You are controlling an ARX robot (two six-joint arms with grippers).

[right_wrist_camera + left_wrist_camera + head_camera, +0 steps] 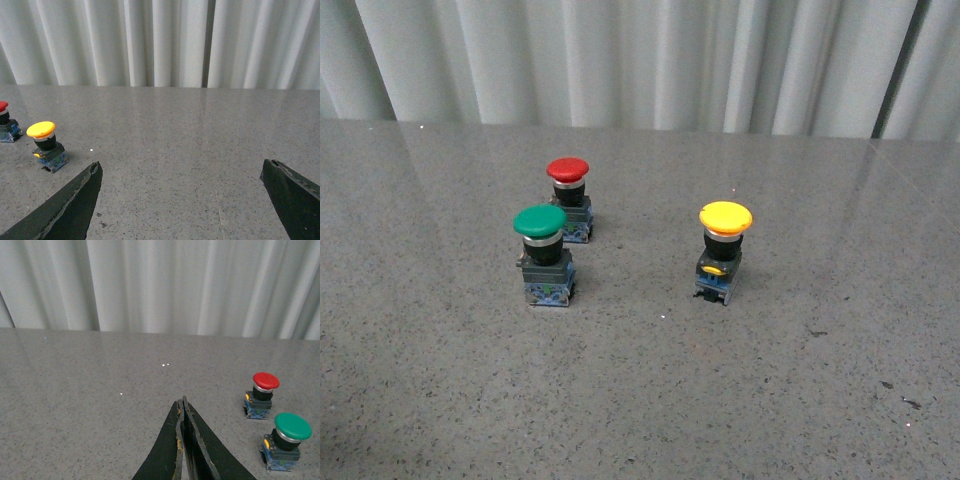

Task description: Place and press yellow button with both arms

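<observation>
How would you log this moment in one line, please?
yellow button: upright, ungripped | left gripper: shut, empty | right gripper: open, empty | green button, red button: upright

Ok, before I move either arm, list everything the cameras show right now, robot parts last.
yellow mushroom-capped push-button: one; yellow cap, black body, blue base; upright, right of centre in the front view, apart from the others.
green mushroom-capped push-button: one; green cap; left of centre, nearer the robot.
red mushroom-capped push-button: one; red cap; just behind the green one.
grey speckled table: one; grey; under everything.
pleated curtain: one; pale grey; behind the table.
left claw: one; black; shut, holding nothing.
right claw: one; black; open wide, holding nothing.
</observation>
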